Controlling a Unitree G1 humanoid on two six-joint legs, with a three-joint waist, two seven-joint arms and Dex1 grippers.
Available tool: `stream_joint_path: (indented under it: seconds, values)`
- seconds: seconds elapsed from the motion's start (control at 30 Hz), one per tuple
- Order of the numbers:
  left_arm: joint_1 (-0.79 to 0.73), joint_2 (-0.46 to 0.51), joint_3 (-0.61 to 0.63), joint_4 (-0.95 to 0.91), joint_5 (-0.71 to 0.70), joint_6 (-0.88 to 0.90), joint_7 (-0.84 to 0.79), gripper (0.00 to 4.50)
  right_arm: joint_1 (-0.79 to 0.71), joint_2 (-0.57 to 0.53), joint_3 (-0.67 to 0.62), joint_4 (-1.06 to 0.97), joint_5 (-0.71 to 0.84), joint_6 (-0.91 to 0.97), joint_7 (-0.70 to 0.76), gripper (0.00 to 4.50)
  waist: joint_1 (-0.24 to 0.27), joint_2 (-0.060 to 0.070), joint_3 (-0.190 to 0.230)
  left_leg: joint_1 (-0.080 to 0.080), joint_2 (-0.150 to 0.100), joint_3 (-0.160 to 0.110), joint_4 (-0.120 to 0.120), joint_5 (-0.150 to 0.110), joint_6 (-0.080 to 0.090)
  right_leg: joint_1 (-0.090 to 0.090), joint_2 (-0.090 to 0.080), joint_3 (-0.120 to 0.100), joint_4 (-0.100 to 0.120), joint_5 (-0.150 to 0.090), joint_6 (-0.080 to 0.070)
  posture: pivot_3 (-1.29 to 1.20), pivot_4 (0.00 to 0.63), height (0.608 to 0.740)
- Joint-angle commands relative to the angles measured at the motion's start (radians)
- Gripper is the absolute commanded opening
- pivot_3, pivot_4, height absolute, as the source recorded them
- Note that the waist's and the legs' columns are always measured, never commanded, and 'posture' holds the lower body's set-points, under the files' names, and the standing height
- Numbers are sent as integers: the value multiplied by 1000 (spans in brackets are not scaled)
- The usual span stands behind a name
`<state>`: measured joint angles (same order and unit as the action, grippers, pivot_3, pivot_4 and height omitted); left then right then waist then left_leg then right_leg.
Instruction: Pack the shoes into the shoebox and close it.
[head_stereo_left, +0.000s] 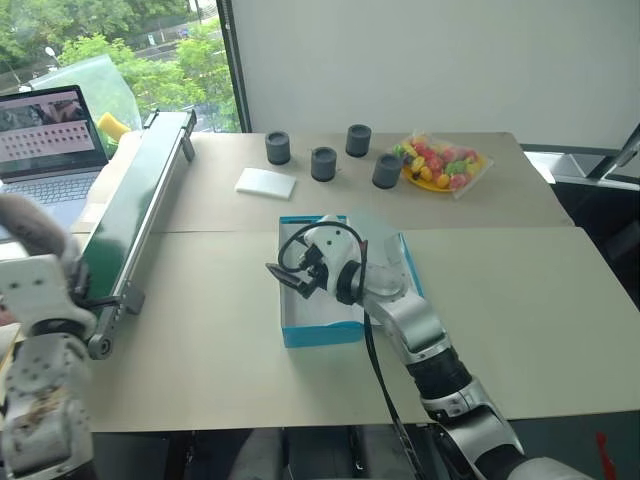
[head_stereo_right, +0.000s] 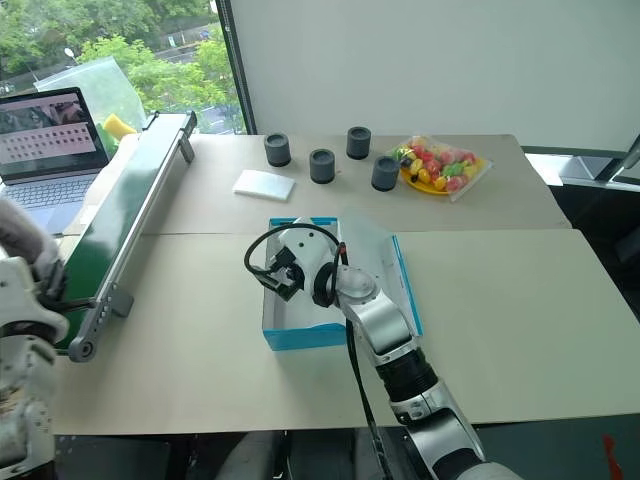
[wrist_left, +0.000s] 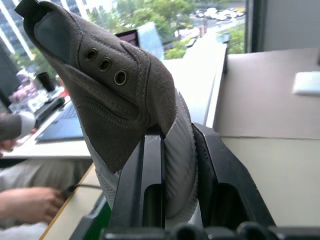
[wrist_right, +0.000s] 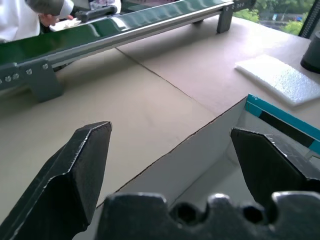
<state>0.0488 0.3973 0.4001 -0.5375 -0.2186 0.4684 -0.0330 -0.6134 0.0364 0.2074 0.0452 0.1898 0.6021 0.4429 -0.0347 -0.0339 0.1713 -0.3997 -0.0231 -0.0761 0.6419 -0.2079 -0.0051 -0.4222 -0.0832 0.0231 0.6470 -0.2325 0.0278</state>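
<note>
One grey-taupe shoe (wrist_left: 115, 95) with a pale ribbed sole is clamped upright between the black fingers of my left gripper (wrist_left: 177, 137), which is shut on it. From the head, that shoe (head_stereo_left: 35, 228) is held up at the far left, beside the conveyor. The blue shoebox (head_stereo_left: 320, 335) lies open in the middle of the table, showing its white inner wall (wrist_right: 200, 150). My right gripper (head_stereo_left: 290, 278) hovers over the box's left edge. Its fingers (wrist_right: 85, 165) are spread wide and hold nothing. My right arm hides much of the box's inside.
A green conveyor (head_stereo_left: 140, 200) runs along the table's left side, with a laptop (head_stereo_left: 50, 140) behind it. At the back are a white pad (head_stereo_left: 266, 183), several dark grey cylinders (head_stereo_left: 323, 163) and a bag of colourful fruit (head_stereo_left: 440, 165). A person's hand (wrist_left: 25, 205) rests near the laptop.
</note>
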Motion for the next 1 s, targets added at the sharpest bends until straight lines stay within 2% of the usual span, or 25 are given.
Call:
stream_joint_path:
  seconds: [0.03,0.1,0.17,0.27,0.4,0.67,0.87,1.0]
  values:
    - [-16,-4,-192,-126,55,19,-28,375,-114,99,-259,53,240,270,-101,4500,-2,0,0,0,0,0,0,0,0,0,1,1,0,0,0,0,150,736]
    - [-14,-15,-309,-179,60,40,-55,375,-190,154,-427,116,413,427,-165,4500,5,0,0,0,1,0,0,0,0,0,2,1,0,0,-1,0,150,736]
    - [-4,-20,-374,-225,39,63,-86,375,-259,156,-530,179,527,537,-208,4500,8,0,0,-1,1,0,0,0,0,0,2,1,-1,0,-1,0,150,736]
    - [-2,-8,-428,-271,22,91,-133,375,-330,133,-588,247,608,642,-238,4500,-7,2,1,-3,3,3,0,0,0,-3,5,4,-1,0,-1,0,150,736]
    - [-12,1,-430,-285,8,114,-168,375,-389,129,-648,301,680,675,-280,4500,-17,3,1,-2,5,8,-1,-1,1,-5,8,7,1,0,-2,0,150,736]
    - [-58,-23,-438,-280,-51,157,-212,375,-474,157,-657,344,774,675,-310,4500,-9,3,1,-1,5,18,0,-1,1,-2,7,8,-1,1,-1,0,150,736]
    - [-113,-21,-446,-273,-56,170,-223,375,-424,158,-546,301,753,693,-288,4500,-12,3,1,-1,5,19,0,-1,1,-2,7,8,-1,1,0,0,150,736]
    - [-133,-17,-445,-276,-56,183,-227,375,-400,147,-527,312,741,668,-294,4500,-11,3,1,0,5,19,0,-1,1,-2,8,9,0,1,-1,0,150,736]
